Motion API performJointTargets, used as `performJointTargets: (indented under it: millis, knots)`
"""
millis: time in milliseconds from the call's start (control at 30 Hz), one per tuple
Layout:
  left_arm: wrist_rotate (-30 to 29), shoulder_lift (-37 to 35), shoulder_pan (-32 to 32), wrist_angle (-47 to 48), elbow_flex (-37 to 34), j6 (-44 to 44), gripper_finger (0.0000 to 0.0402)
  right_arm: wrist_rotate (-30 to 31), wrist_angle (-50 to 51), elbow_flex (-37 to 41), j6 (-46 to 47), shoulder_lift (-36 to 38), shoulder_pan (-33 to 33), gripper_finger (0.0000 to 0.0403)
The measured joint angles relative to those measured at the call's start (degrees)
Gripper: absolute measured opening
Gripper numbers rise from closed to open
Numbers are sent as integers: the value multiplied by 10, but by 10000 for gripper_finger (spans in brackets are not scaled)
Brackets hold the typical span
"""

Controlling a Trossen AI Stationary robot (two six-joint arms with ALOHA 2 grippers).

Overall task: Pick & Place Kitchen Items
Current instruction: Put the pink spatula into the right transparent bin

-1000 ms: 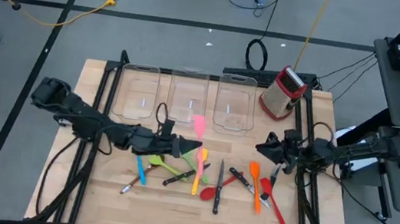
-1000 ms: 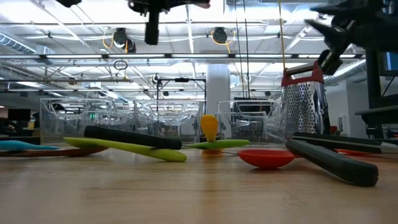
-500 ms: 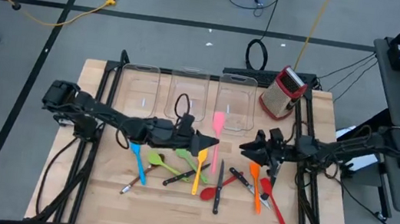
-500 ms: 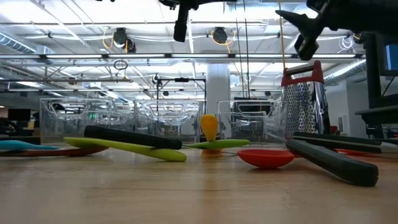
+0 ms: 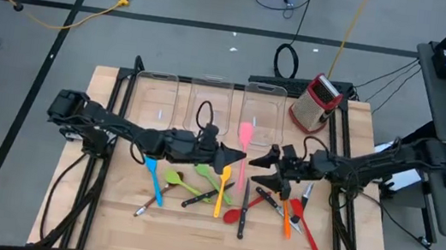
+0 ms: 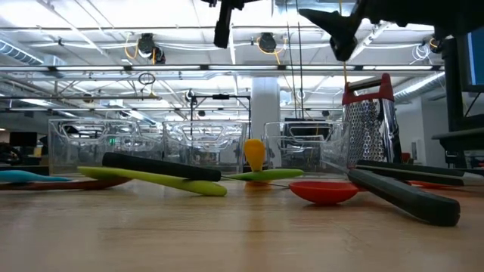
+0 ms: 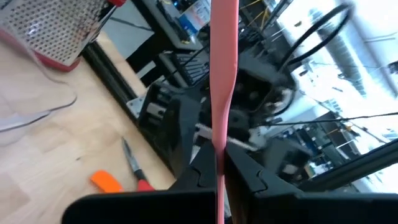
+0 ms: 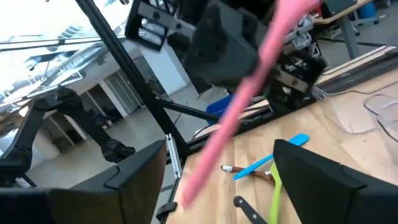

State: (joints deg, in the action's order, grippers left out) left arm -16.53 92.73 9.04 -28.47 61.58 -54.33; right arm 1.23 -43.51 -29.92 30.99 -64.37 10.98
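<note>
My left gripper [image 5: 238,155] reaches in level from the table's left, above the middle of the table, and is shut on a pink spatula [image 5: 245,135]. My right gripper [image 5: 261,170] stands wide open just to the right of the spatula and faces it. In the right wrist view the spatula [image 8: 249,106] slants across ahead of the two fingers, and nothing lies between them. Below the grippers, loose utensils lie flat on the wood: a blue spatula [image 5: 152,181], a green one [image 5: 180,178], a yellow one [image 5: 222,185], a black-handled knife [image 5: 244,204], a red spoon [image 5: 236,215] and an orange spatula [image 5: 284,207]. My left gripper pinches the pink spatula's handle [image 7: 219,163] partway along, between its two fingers. The fingers come level from the table's left and lie across the handle. The spatula is lifted clear of the table and tilted, with its broad blade [image 5: 245,131] toward the far side and its free handle end [image 8: 186,194] below the fingers.
Three clear bins [image 5: 157,103] [image 5: 209,110] [image 5: 261,115] stand in a row along the far side. A red-and-steel box grater [image 5: 316,103] stands at the far right. A red spatula [image 5: 306,229] lies near the right frame rail.
My left gripper carried the pink spatula up and toward the table's right, then held still. My right gripper has swept toward the table's left, up to the spatula, and has opened wide.
</note>
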Motion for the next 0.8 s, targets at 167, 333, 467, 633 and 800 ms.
performJointTargets:
  millis: [167,333,467,633,800]
  knots:
    - [0,0,0,-1,0,0,0,-1,1,-25,13,-36,0,311]
    - [0,0,2,3,0,0,0,-3,-12,-45,31,-71,0,318]
    - [0,0,6,5,0,0,0,-14,-25,-58,33,-92,0,317]
    - [0,0,9,11,0,0,0,-16,-25,-74,30,-108,0,301]
    - [0,0,9,10,0,3,0,-16,-7,-75,50,-108,0,250]
